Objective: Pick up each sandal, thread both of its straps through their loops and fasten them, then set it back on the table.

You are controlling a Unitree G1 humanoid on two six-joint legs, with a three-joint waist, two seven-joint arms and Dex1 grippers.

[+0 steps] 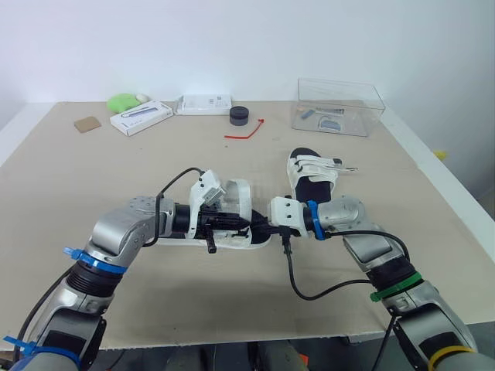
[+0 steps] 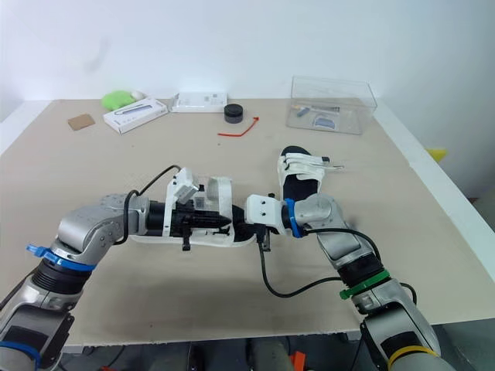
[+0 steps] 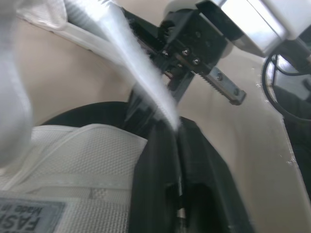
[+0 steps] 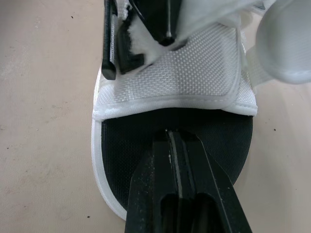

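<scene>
The near sandal (image 1: 244, 243) is lying on the table (image 1: 93, 178) between your arms: your left gripper (image 3: 176, 127) is clamping its white strap (image 3: 141, 73), while your right gripper (image 4: 168, 135), fingers pressed together, is pressing down on the toe end of its black footbed; the other sandal (image 1: 312, 176) is lying just beyond

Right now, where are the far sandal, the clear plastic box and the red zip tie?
far sandal (image 1: 309, 189), left eye view, black footbed
clear plastic box (image 1: 348, 97), left eye view, upper wall
red zip tie (image 1: 240, 136), left eye view, middle of strip
</scene>
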